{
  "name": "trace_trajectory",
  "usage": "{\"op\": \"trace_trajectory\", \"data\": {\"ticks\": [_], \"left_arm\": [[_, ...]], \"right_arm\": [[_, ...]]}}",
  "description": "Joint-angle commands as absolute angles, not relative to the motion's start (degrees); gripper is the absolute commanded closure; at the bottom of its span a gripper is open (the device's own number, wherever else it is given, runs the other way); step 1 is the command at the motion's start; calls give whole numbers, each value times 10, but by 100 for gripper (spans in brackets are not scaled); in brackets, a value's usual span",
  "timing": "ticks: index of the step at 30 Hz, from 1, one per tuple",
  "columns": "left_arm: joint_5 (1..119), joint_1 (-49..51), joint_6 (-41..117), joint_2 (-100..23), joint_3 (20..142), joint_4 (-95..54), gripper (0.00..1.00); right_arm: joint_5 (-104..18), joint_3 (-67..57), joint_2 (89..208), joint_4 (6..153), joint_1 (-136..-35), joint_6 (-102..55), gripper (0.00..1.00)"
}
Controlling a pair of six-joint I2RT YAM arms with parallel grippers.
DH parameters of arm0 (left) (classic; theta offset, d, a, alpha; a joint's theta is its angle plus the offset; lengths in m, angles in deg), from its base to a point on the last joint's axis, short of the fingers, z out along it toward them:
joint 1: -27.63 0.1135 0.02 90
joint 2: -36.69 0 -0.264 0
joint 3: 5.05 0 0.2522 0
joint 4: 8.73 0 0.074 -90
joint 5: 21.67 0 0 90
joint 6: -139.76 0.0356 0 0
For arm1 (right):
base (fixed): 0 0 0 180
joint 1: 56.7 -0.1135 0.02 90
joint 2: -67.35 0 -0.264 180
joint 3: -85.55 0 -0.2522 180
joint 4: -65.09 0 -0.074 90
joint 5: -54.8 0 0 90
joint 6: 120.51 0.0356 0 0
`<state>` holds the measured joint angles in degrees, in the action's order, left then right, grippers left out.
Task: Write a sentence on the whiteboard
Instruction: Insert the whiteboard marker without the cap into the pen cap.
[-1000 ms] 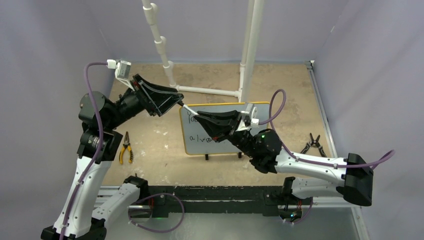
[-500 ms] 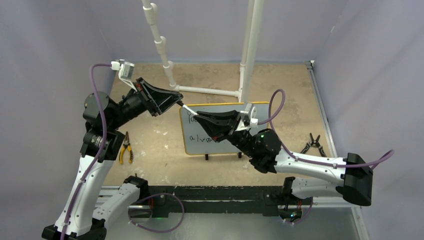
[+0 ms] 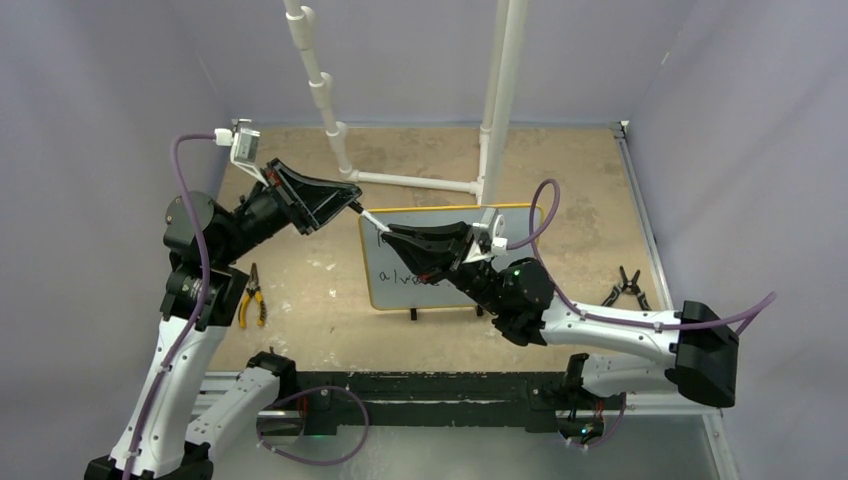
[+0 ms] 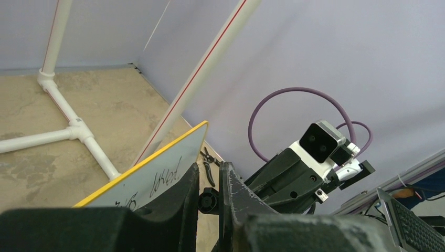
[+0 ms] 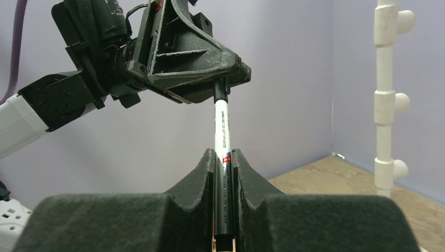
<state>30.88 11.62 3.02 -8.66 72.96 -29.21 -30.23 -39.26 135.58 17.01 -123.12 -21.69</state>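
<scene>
Right tool clamps the marker; left tool pinches its cap, above the whiteboard standing on the worktop, centre. A crooked pull could twist the marker loose, dropping it onto the whiteboard.

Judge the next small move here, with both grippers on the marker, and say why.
Probably draw the left gripper straight back along the marker while the right gripper holds firm, to pull off the cap. Both jaws pinch the marker, the left on its black end, so it looks capped and cannot write on the whiteboard.
</scene>
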Motion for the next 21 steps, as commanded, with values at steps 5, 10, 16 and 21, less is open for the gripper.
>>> {"op": "trace_trajectory", "data": {"ticks": [5,10,16,21], "left_arm": [[244,112,75,-64,673,-337,100],[231,112,83,-51,652,-343,100],[205,112,71,-37,617,-328,100],[194,112,64,-27,602,-322,100]], "right_arm": [[-268,-364,1376,84,-1228,-221,100],[-261,-364,1384,74,-1229,-218,100],[-258,-361,1390,64,-1228,-216,100],[-257,-359,1394,56,-1228,-216,100]]}}
